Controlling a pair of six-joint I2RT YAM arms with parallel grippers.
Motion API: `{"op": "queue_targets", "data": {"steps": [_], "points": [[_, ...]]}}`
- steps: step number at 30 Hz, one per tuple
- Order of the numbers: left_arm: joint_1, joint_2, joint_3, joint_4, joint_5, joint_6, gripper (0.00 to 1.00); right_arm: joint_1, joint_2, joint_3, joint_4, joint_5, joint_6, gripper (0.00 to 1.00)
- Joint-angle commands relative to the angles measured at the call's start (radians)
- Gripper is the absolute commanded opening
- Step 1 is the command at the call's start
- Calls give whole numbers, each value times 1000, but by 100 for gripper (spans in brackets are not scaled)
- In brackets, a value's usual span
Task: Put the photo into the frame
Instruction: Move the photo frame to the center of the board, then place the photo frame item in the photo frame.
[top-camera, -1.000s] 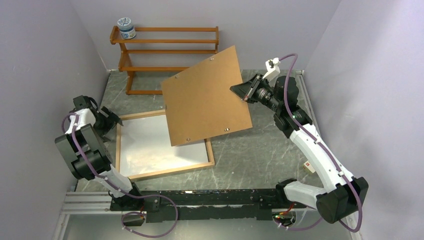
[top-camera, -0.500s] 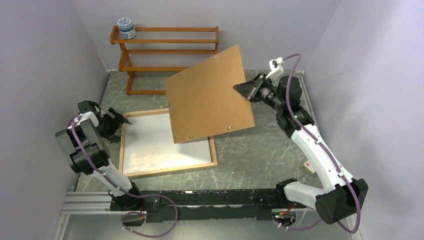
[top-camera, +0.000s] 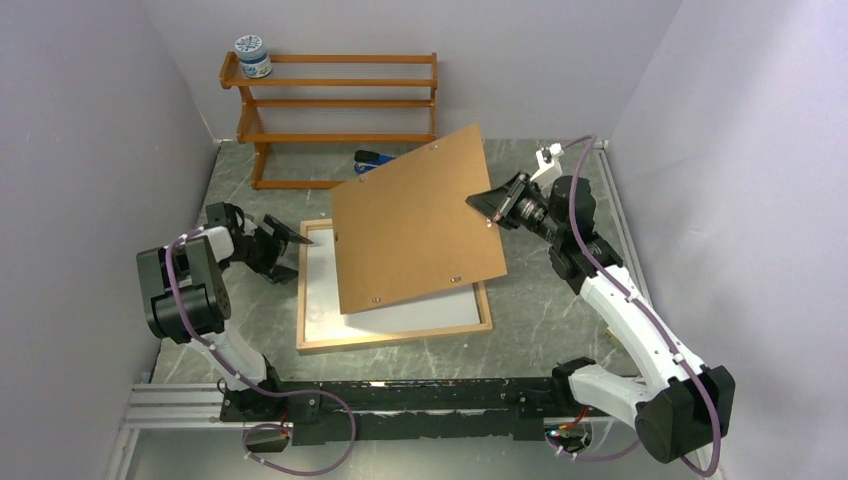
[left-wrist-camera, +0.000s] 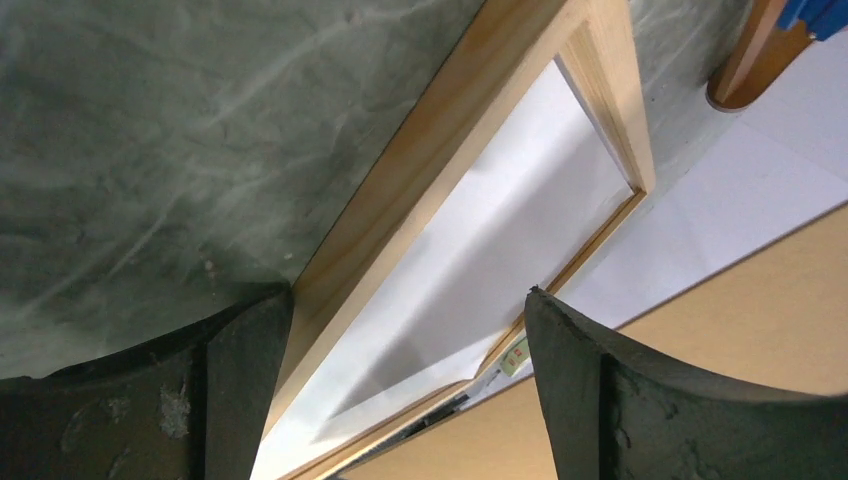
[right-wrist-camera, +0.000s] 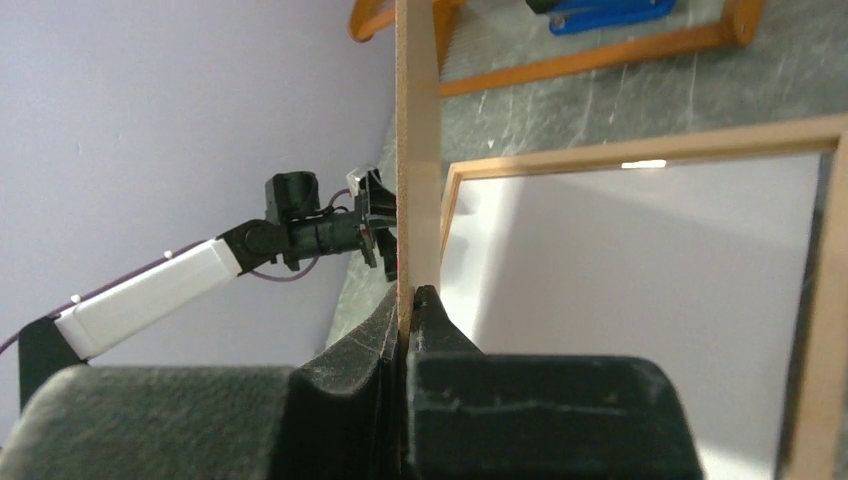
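Wood frame lies flat on table, white sheet inside, printed side not visible. left gripper open, fingers straddling frame's left rail near far corner. right gripper clamped on edge of brown board, tilted above frame.

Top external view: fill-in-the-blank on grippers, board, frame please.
The right gripper is ____ on the edge of the flat brown backing board.
The left gripper is ____, by the thin light-wood rectangular frame.
The round white tub stands on the ____ shelf of the orange-brown wooden rack.
Missing: shut; open; top.
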Motion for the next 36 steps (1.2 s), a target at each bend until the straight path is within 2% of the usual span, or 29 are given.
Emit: {"op": "queue_targets", "data": {"steps": [1,7,12,24,29,36], "points": [[-9,-34,0,-40,14,-48,91,-4,-54,-58,119,11,165,0],[-6,-92,59,-133,-68,12,92,-3,-38,-144,135,23,292,0],[-6,-111,65,-116,-39,32,92,-3,25,-245,296,-19,371,0],[-6,-17,74,-123,-23,73,90,-4,153,-311,523,-78,384,0],[-6,88,148,-149,28,112,91,-5,233,-298,559,-135,346,0],[-6,146,139,-72,124,69,90,-5,309,-292,570,-158,304,0]]}}
